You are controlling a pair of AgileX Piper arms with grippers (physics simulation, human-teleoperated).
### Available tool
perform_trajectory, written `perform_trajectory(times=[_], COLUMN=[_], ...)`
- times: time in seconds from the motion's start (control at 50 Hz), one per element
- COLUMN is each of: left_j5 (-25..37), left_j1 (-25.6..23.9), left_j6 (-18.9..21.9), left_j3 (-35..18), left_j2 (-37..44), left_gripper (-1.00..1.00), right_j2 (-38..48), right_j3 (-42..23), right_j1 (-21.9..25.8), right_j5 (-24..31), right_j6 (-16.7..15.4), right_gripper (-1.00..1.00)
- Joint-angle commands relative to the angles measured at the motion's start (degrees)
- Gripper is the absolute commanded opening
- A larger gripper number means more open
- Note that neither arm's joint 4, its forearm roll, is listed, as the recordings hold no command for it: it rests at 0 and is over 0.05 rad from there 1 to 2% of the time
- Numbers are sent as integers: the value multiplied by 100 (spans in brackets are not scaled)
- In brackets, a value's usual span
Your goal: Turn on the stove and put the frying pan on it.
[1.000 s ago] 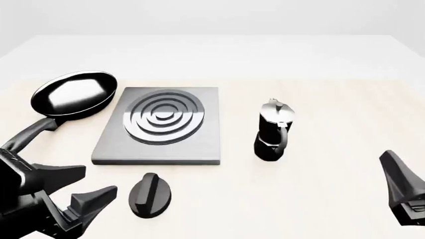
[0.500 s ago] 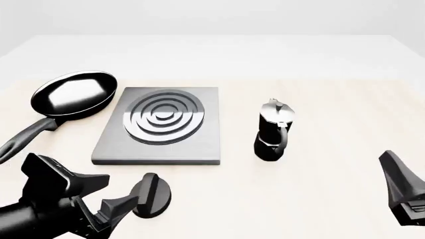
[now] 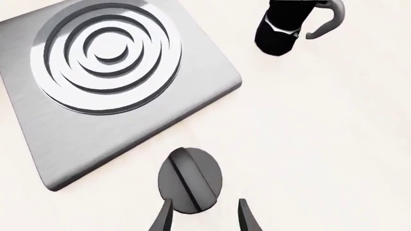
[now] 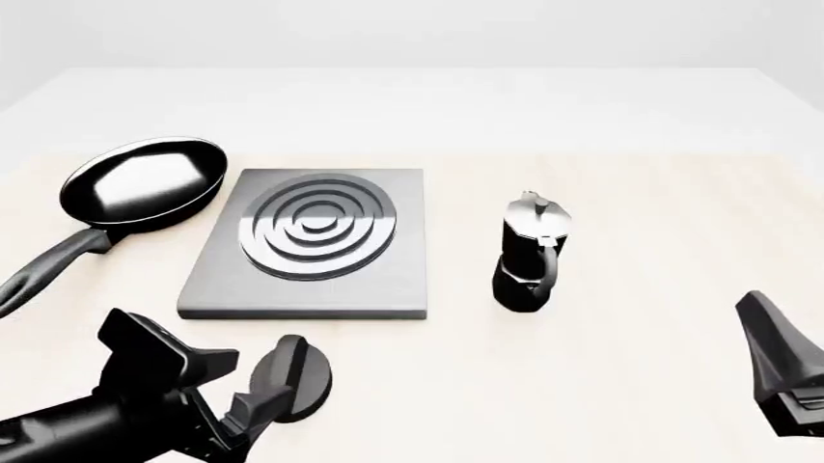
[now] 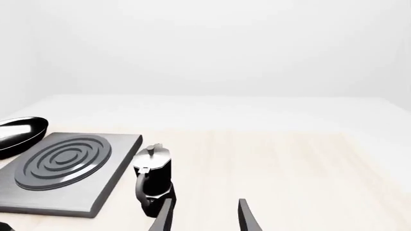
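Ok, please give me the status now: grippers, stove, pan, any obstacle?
Left gripper open, at black teardrop knob. Right gripper open, idle. Glossy black frying pan beside grey ringed stove slab, not on it. Black moka pot clear of path.

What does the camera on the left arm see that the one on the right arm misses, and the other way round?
Only the left wrist view shows the whole black knob, lying just ahead of the left gripper, whose fingers are spread.

Only the right wrist view shows the edge of the frying pan beyond the stove, the far end of the table, and the right gripper, open over bare tabletop.

Both show the stove with its raised rings and the moka pot, though the left wrist view cuts the pot's top off.
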Motion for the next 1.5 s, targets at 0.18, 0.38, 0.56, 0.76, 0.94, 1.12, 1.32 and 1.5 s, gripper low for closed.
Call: perform_trajectory(times=[0.18,0.38,0.56,0.76,0.94,1.12,1.32,1.5], left_j5=[-848,-1464,-1665,-1917,-1873,-1816,-1811,-1281], left_j1=[-91,-153,-188,-295,-528,-802,-1156,-1438], left_j6=[-20,-59,-90,-122,-213,-271,-332,-337], left_j3=[88,76,94,118,97,52,-13,-160], left_j2=[855,1571,1797,2091,2044,2010,2003,1457], left_gripper=[100,100,100,100,100,100,100,100], right_j2=[7,34,10,0,-10,-10,-13,-14], right_j3=[-10,14,16,12,7,-15,-21,-55], right_j1=[-19,-55,-77,-101,-129,-132,-142,-148], right_j5=[16,-19,8,13,26,37,41,68], right_j6=[-16,15,23,36,45,52,52,52], right_gripper=[100,100,100,100,100,100,100,100])
